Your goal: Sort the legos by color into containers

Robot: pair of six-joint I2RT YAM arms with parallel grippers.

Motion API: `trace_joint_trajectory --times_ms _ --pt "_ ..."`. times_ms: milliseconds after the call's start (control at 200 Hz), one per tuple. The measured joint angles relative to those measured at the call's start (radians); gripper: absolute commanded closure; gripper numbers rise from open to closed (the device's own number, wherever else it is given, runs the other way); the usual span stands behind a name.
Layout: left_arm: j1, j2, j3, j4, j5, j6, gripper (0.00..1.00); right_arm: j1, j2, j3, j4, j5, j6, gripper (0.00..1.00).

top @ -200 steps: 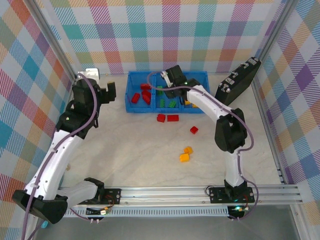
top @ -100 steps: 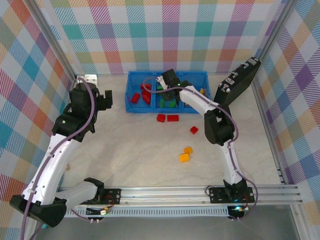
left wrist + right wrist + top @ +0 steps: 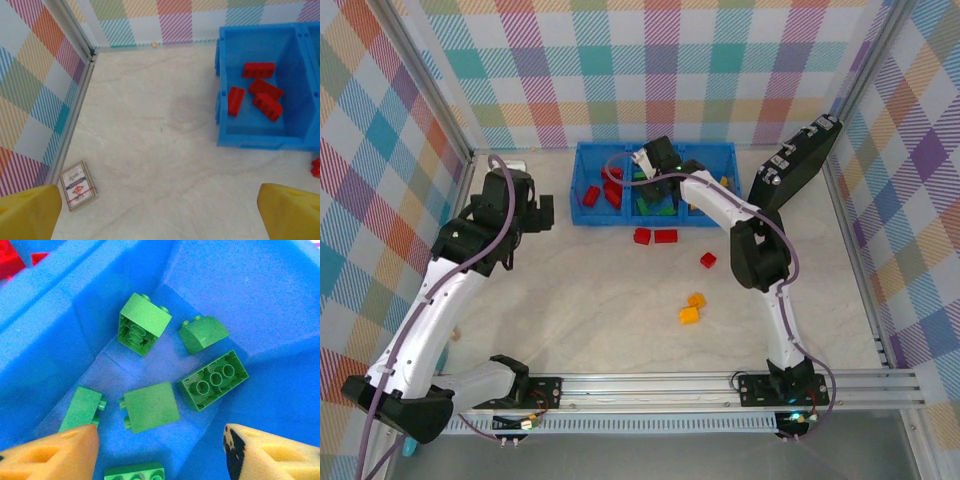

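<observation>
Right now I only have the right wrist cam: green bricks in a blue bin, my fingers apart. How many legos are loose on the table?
Observer: Five lie on the table in front of the blue tray: three red legos and two yellow-orange legos.
Operator: Left arm in my way?
Observer: No. The left gripper is open over bare table, left of the tray, holding nothing.
Operator: Red bin?
Observer: Four red bricks lie in the tray's left compartment, beside the one with your green bricks.
</observation>
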Motion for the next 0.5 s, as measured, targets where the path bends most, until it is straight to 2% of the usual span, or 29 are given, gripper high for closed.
trace_joint_trajectory --times_ms 150,295,500 --pt "-0.027 0.000 -0.011 -0.013 0.018 -0.042 0.00 0.000 -0.069 -0.014 -0.017 -0.002 0.002 0.28" --pt "-0.071 0.048 -0.031 -0.005 0.041 -0.080 0.00 0.000 -0.212 -0.097 -0.044 0.003 0.050 0.28" --pt "-0.084 0.150 -0.036 0.055 0.090 -0.111 0.00 0.001 -0.545 -0.455 -0.061 -0.004 0.232 0.28"
